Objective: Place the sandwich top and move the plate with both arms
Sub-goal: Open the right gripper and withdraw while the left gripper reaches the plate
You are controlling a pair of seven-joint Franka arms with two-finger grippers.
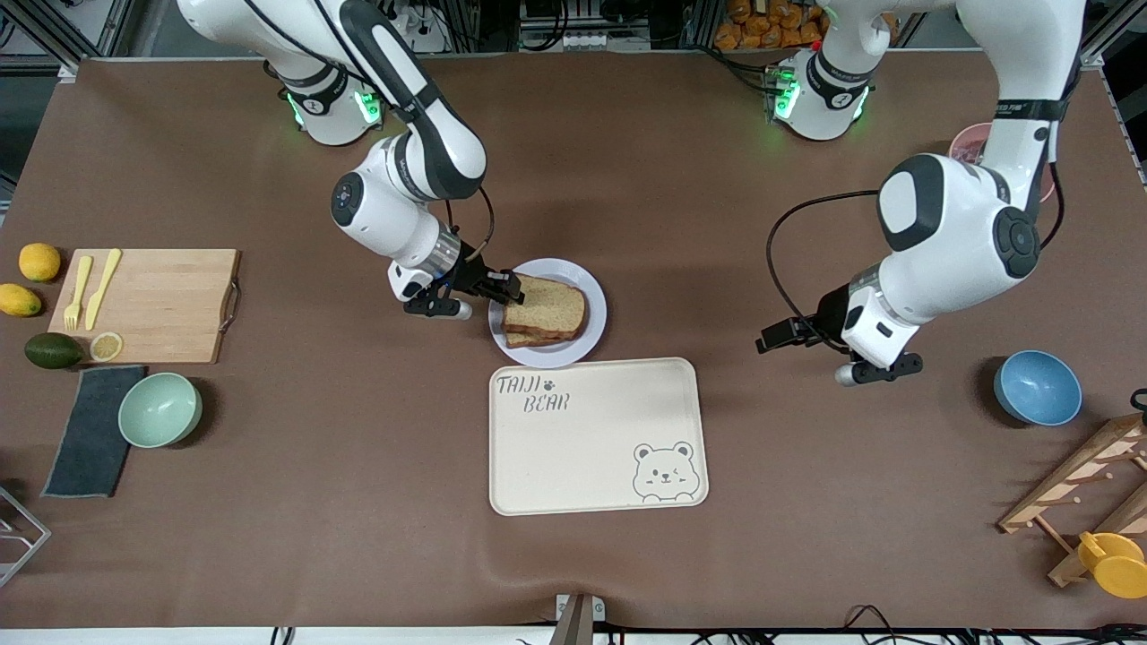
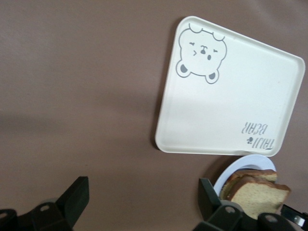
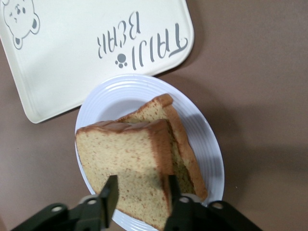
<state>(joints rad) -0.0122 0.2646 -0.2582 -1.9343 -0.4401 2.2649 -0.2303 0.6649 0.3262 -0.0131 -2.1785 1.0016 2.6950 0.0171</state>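
The right gripper (image 1: pixel 502 288) has let go of the sandwich top (image 3: pixel 126 159) over the plate (image 1: pixel 591 309), which sits just beside the tray (image 1: pixel 596 439), leaving the slice skewed on the lower bread (image 3: pixel 185 144). Waiting over bare table, the left gripper (image 2: pixel 144 202) is spread wide.

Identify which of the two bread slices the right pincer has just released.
The right pincer has just released the sandwich top, the upper slice, lying skewed on the lower slice on the plate.
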